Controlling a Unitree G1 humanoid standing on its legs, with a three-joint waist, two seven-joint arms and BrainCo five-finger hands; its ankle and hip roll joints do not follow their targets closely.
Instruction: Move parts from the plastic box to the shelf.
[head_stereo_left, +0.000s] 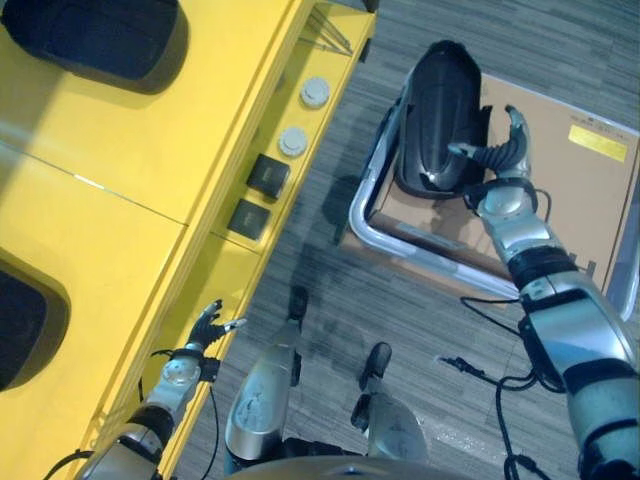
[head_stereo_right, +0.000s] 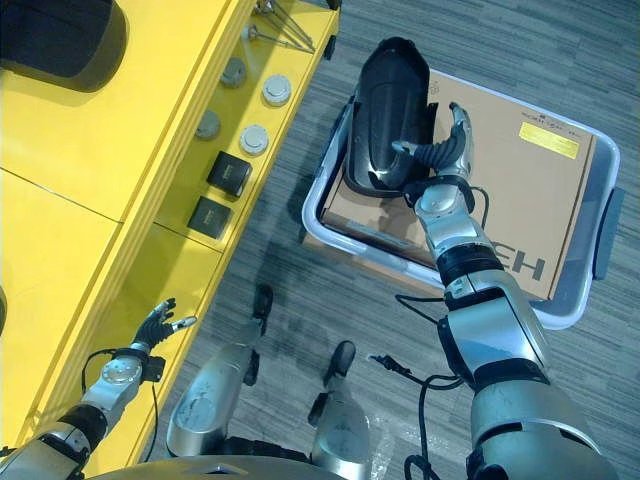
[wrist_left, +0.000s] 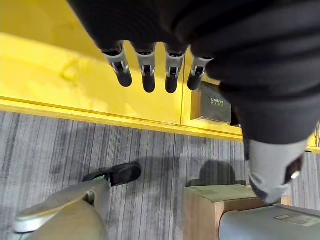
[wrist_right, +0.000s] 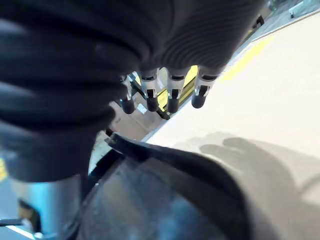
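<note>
While over part (head_stereo_right: 385, 115), right hand (head_stereo_right: 440, 160) (spread)

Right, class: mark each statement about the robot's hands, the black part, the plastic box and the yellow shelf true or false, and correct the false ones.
1. The right hand is at the black part over the plastic box. True.
2. The left hand holds a part. False: its fingers are straight and hold nothing.
3. The box sits on the yellow shelf. False: it sits on the floor.
4. Cardboard lies in the box. True.
</note>
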